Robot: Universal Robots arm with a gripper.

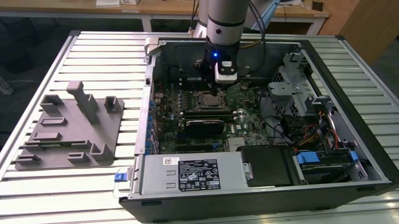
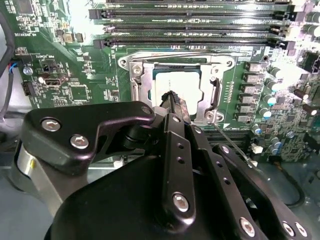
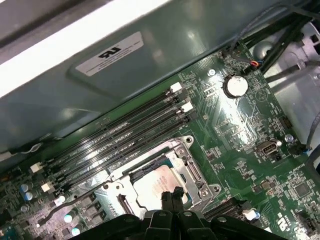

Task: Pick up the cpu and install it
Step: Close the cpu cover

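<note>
1. The cpu point(image 2: 182, 84) is sitting flat inside the socket point(image 2: 136, 85), silvery lid up, with the socket's metal frame all around it. Both wrist views show it there.
2. The jaws hang right over the socket and they look pinched together, tips touching, nothing held between them.
3. In the second wrist view the black fingertips point(image 2: 172, 100) sit over the edge of the cpu's lid. Whether they actually touch the lid, I can't tell.
4. In the exterior view the arm point(image 1: 223, 23) comes straight down into the open pc case point(image 1: 249, 207), ending directly above the socket, with a small blue light glowing on it.
5. A row of long black memory slots point(image 2: 190, 25) runs just beside the socket, parallel to one of its sides.
6. A thin metal lever point(image 2: 234, 146) pokes out past one corner of the socket.
7. A round silver coin battery point(image 3: 235, 85) sits on the same green board point(image 3: 235, 130) as the socket, a fair way off from it.
8. A grey plastic fixture point(image 1: 68, 128) with upright posts rests well apart from the socket, outside the case, on the slatted metal tabletop point(image 1: 93, 51).
9. A silver box point(image 1: 187, 172) with a black label lies inside the case too, well apart from the socket, and a black block point(image 1: 203, 126) sits between the two.
</note>
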